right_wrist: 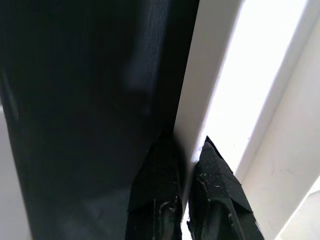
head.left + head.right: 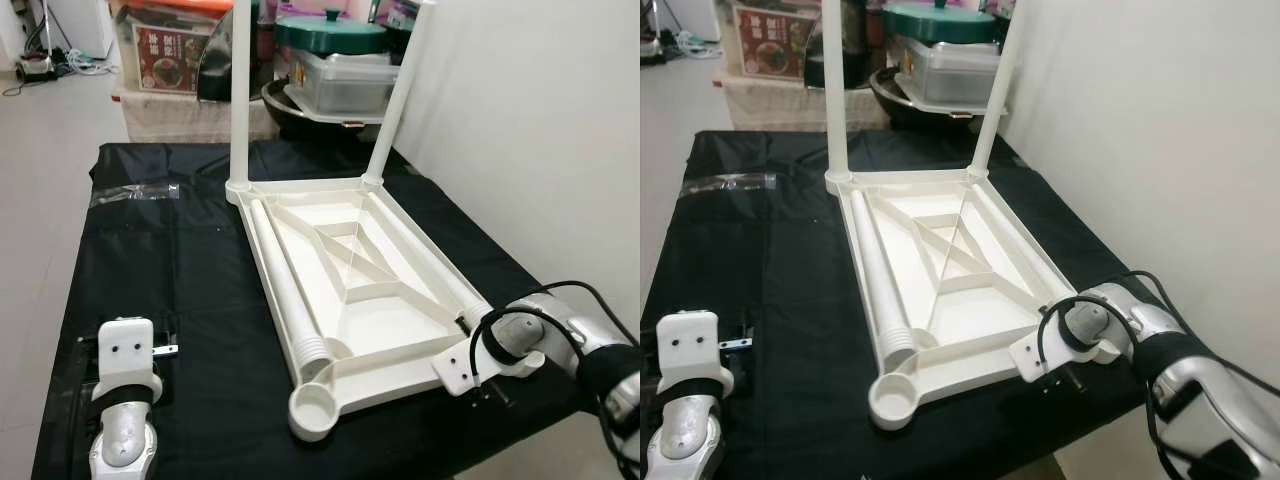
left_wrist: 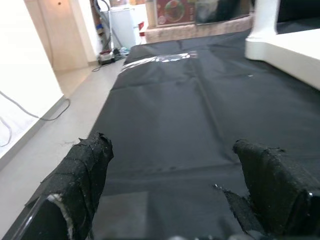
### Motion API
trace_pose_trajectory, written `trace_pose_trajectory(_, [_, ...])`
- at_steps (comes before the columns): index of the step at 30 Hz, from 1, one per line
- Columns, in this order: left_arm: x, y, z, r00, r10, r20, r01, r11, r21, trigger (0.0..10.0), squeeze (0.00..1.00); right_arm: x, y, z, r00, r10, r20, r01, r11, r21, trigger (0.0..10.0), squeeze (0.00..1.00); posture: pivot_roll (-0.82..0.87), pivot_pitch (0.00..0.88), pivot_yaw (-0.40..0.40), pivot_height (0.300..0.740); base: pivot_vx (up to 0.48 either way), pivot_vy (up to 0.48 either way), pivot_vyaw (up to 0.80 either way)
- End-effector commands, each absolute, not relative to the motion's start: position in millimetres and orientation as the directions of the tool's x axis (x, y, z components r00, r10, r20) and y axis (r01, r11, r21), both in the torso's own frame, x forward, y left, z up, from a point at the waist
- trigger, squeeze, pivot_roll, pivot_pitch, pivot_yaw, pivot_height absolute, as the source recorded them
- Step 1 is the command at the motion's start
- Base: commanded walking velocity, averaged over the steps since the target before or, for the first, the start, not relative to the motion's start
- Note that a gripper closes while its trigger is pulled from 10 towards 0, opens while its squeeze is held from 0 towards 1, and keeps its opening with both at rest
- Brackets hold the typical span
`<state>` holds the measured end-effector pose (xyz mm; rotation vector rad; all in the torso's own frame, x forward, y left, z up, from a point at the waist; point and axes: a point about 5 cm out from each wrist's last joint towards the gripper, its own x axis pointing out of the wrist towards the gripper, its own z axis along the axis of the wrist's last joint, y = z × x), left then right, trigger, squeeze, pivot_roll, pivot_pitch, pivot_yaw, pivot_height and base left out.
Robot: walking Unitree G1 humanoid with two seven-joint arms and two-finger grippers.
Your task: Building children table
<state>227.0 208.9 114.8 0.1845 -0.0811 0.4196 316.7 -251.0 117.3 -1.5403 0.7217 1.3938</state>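
The desk point(image 2: 140, 300) is covered with a black cloth, and a white wall stands along its right side. The white plastic tabletop point(image 2: 350, 300) lies upside down on the right half of the desk, with its ribbed underside facing up. Two white legs stand upright in the sockets of its two far corners, the far left leg point(image 2: 241, 90) and the far right leg point(image 2: 398, 100). A third leg point(image 2: 285, 290) lies flat inside the tabletop along its left edge, with its ribbed end close to the empty socket point(image 2: 312, 408) at the near left corner. Behind the far edge of the desk there are boxes and a green lid point(image 2: 330, 32) on a container. A clear plastic bag point(image 2: 135, 192) lies on the cloth near the far left corner of the desk. The right end effector point(image 1: 187, 200) is at the near right corner of the tabletop; its fingers are nearly together and pinch the thin white rim there. The left end effector point(image 3: 180, 185) is low over the cloth near the near left corner of the desk, with its fingers spread wide and nothing between them.
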Motion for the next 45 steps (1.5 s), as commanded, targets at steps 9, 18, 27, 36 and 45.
trace_pose_trajectory(9, [226.9,203.5,106.2,0.915,0.395,0.078,-0.402,0.902,0.156,10.0,0.00,303.2,-242.3,95.6,0.087,0.281,-0.956,-0.913,-0.361,-0.189,10.0,0.19,0.04,0.000,-0.125,0.740,0.000,0.000,0.00])
trace_pose_trajectory(18, [227.2,201.6,103.6,0.921,0.385,0.064,-0.390,0.908,0.155,10.0,0.00,300.9,-207.4,81.5,0.067,0.457,-0.887,-0.927,-0.301,-0.226,10.0,0.84,0.03,0.000,-0.122,0.740,0.000,0.000,0.00])
trace_pose_trajectory(27, [227.0,203.2,103.3,0.919,0.390,0.061,-0.395,0.905,0.156,10.0,0.00,305.1,-159.1,84.4,0.088,0.703,-0.706,-0.942,-0.171,-0.288,10.0,1.00,0.04,0.000,-0.125,0.740,0.000,0.000,0.00])
trace_pose_trajectory(36, [227.2,204.3,103.9,0.918,0.391,0.065,-0.396,0.904,0.159,10.0,0.00,299.9,-130.8,82.3,0.088,0.787,-0.610,-0.944,-0.130,-0.303,10.0,0.94,0.05,0.000,-0.122,0.740,0.000,0.000,0.00])
trace_pose_trajectory(45, [227.3,205.7,107.1,0.915,0.394,0.088,-0.403,0.904,0.141,10.0,0.00,325.9,-123.9,155.3,0.166,0.945,-0.282,-0.968,0.102,-0.230,10.0,0.00,0.04,0.000,-0.117,0.740,0.000,0.000,0.00])
